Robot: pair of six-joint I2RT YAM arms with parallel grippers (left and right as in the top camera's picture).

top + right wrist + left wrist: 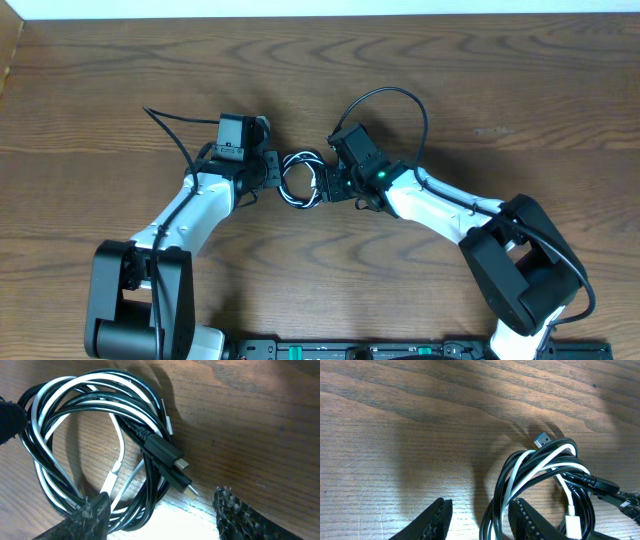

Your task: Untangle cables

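Two cords, black cable (155, 447) and white cable (572, 522), lie coiled together midway between the table (500, 60) side edges; my left gripper (480, 507) and right gripper (162, 500) flank them, both spread apart, so pre-grasp step, next each must pinch one separate strand.

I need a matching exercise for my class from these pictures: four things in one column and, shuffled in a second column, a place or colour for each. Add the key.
Column one
1. left gripper
2. right gripper
3. white cable
4. table

Column two
A. brown wood grain
B. wound together with the black cable
C. at the left of the coil, overhead view
D. at the right of the coil, overhead view

Pairs: 1-C, 2-D, 3-B, 4-A
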